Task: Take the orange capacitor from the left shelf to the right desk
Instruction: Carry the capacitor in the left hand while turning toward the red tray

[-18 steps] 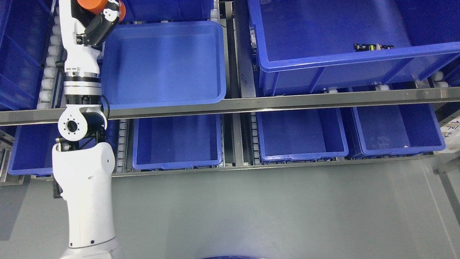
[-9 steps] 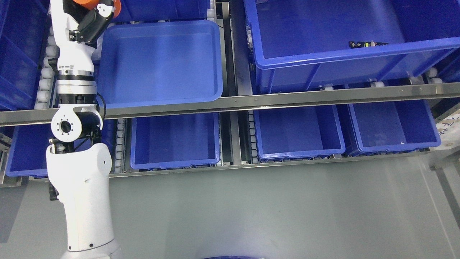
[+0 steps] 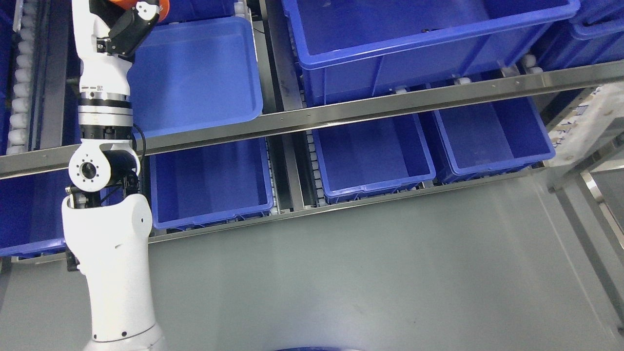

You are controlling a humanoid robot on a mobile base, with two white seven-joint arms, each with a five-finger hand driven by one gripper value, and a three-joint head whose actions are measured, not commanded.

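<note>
With the view now swung rightward, the orange capacitor [image 3: 139,4] is seen clasped in the left hand [image 3: 127,22], lifted above the shelf tray [image 3: 195,73], desk-bound.

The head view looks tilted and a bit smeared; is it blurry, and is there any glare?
Head view: mildly soft, most at the right edge; the metal rail runs slanted; pale sheen on the grey floor; bins evenly lit, shadowed inside.

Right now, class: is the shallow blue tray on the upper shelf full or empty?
Empty: the shallow blue tray shows only bare blue floor; its top-left corner is hidden behind the left arm.
</note>
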